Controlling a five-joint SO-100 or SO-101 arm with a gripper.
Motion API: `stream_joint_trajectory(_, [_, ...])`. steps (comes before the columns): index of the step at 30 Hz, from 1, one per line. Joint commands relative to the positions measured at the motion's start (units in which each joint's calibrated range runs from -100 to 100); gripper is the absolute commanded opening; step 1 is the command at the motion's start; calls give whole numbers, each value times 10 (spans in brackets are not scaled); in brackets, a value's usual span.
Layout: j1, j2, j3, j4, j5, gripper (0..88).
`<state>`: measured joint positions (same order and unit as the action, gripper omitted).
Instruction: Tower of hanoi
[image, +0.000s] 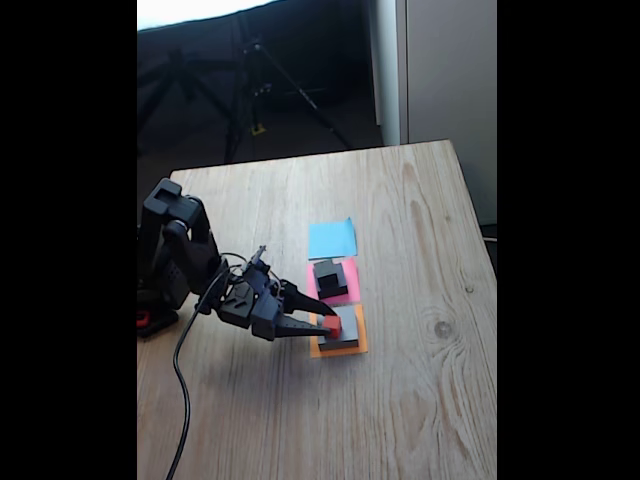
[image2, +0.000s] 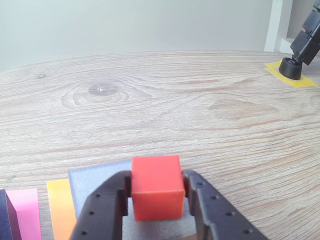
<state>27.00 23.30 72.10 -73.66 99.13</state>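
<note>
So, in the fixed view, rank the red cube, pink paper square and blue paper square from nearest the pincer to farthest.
1. Small red cube, held between the pincer fingers, over the orange paper square.
2. Pink paper square, next one up the table.
3. Blue paper square, farthest up the table.

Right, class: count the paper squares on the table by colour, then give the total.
Blue square: 1
Pink square: 1
Orange square: 1
Yellow square: 1
Total: 4
</note>
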Motion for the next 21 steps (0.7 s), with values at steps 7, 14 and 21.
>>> stream_joint_trajectory(7, [-11,-48,11,16,9,39])
stream_joint_trajectory(14, [-30,-212,73,159,9,45])
stream_joint_trajectory(21, [-46,-353,79,308,9,3])
